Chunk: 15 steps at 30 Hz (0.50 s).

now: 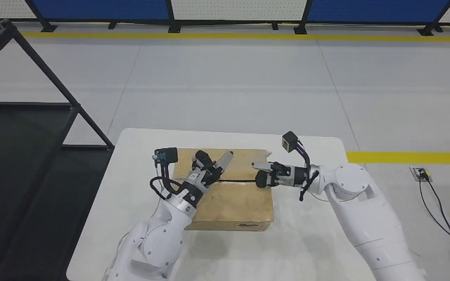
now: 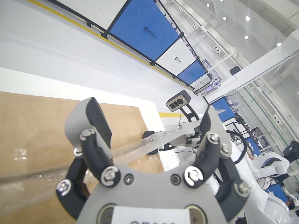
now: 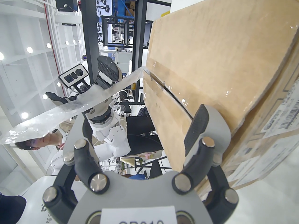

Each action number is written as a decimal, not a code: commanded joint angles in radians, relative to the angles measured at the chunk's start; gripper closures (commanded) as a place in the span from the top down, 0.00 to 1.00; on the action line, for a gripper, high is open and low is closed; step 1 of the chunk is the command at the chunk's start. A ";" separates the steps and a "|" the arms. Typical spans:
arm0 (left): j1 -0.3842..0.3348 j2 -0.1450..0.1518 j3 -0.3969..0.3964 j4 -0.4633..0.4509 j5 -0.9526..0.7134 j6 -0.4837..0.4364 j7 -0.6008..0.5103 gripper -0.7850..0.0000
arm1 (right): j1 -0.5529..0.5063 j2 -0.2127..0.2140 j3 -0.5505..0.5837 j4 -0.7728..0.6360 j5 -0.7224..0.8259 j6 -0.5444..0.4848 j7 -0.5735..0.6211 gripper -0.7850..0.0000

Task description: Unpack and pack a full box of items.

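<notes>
Nearest my lens, on the left wrist camera, is the left gripper [image 2: 151, 108], up over the top of the cardboard box [image 2: 42, 127]. A clear tape strip [image 2: 144, 143] lifts off the box's centre seam and runs between its fingers toward the right gripper [image 2: 150, 142] beyond.

From the top view, the box [image 1: 232, 200] lies flat with its flaps closed. The left gripper [image 1: 219, 166] is above the seam toward the far side, and the right gripper [image 1: 261, 173] is at the box's right end, level with the seam. On the right wrist camera, the right gripper [image 3: 142, 113] sits just beside that end of the box [image 3: 210, 47]. The loose tape [image 3: 58, 113] stretches from the seam's far end past the left arm and across in front of my near finger.

The box rests on a white table [image 1: 309, 239]. Past the table I see pale floor [image 1: 232, 77], a yellow line [image 1: 211, 35] with blue panels [image 1: 98, 8] along the back, and a black frame [image 1: 42, 70] off to the left.

Both grippers are spread wide, with nothing pinched between the pads. The tape crosses the left gripper's gap, and it may be stuck to one of that gripper's fingers, but I can't confirm contact from these angles.
</notes>
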 commanded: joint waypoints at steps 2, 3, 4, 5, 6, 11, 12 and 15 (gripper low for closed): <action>0.003 -0.001 -0.003 -0.003 0.000 0.001 0.000 1.00 | -0.013 0.008 0.018 -0.021 -0.001 0.007 0.002 1.00; 0.004 -0.002 -0.004 -0.004 0.002 0.000 0.001 1.00 | -0.018 0.011 0.026 -0.030 -0.001 0.011 0.000 1.00; 0.005 -0.002 -0.004 -0.004 0.003 -0.001 0.001 1.00 | -0.025 0.014 0.033 -0.040 -0.003 0.016 -0.003 1.00; 0.006 -0.003 -0.004 -0.004 0.003 -0.001 0.000 1.00 | -0.033 0.017 0.041 -0.052 -0.003 0.022 -0.004 1.00; 0.006 -0.003 -0.005 -0.004 0.003 -0.001 -0.001 1.00 | -0.042 0.020 0.049 -0.065 -0.003 0.027 -0.004 1.00; 0.007 -0.006 -0.002 -0.002 0.006 -0.002 -0.004 1.00 | -0.099 0.036 0.094 -0.128 0.009 0.058 -0.007 1.00; 0.006 -0.007 -0.001 -0.002 0.007 -0.003 -0.005 1.00 | -0.111 0.039 0.102 -0.140 0.020 0.061 -0.002 1.00; 0.005 -0.008 0.001 0.001 0.007 -0.004 -0.006 1.00 | -0.142 0.047 0.126 -0.166 0.037 0.065 0.012 1.00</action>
